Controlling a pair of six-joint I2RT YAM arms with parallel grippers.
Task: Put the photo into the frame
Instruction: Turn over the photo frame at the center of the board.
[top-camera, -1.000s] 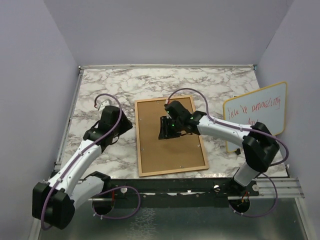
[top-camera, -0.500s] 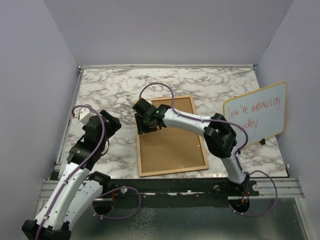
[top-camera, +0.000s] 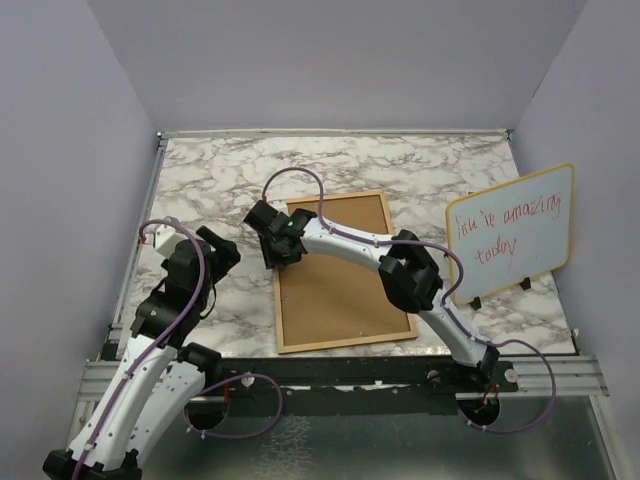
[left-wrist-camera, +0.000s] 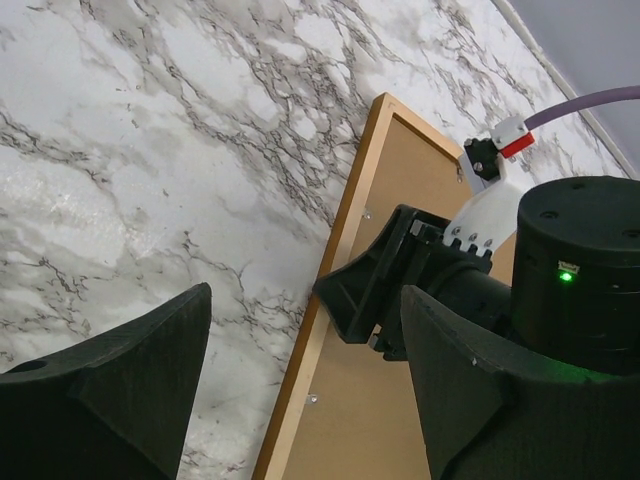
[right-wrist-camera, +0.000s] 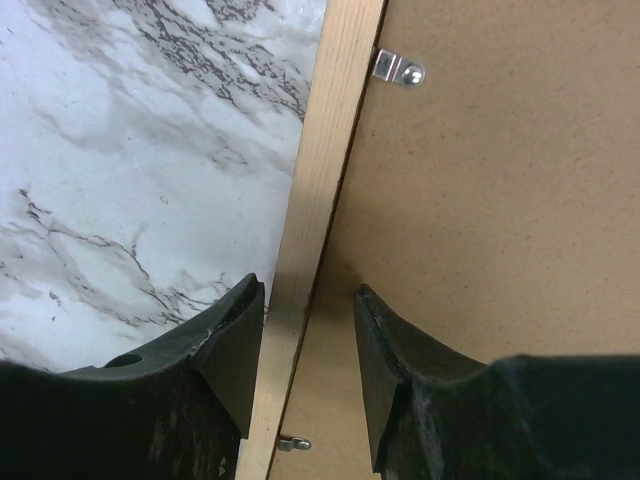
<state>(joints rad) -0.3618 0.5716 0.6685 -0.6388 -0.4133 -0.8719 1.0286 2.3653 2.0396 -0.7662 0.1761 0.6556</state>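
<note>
Top external view: the frame is lying back board up at the centre of the marble surface. The right gripper is hovering at its 10 o'clock rim. Its wrist view is showing the jaws parted, straddling the wooden rim with a gap on each side. The left gripper is hanging at 9 o'clock over marble, jaws spread wide, holding nothing. A whiteboard is standing at 3 o'clock.
</note>
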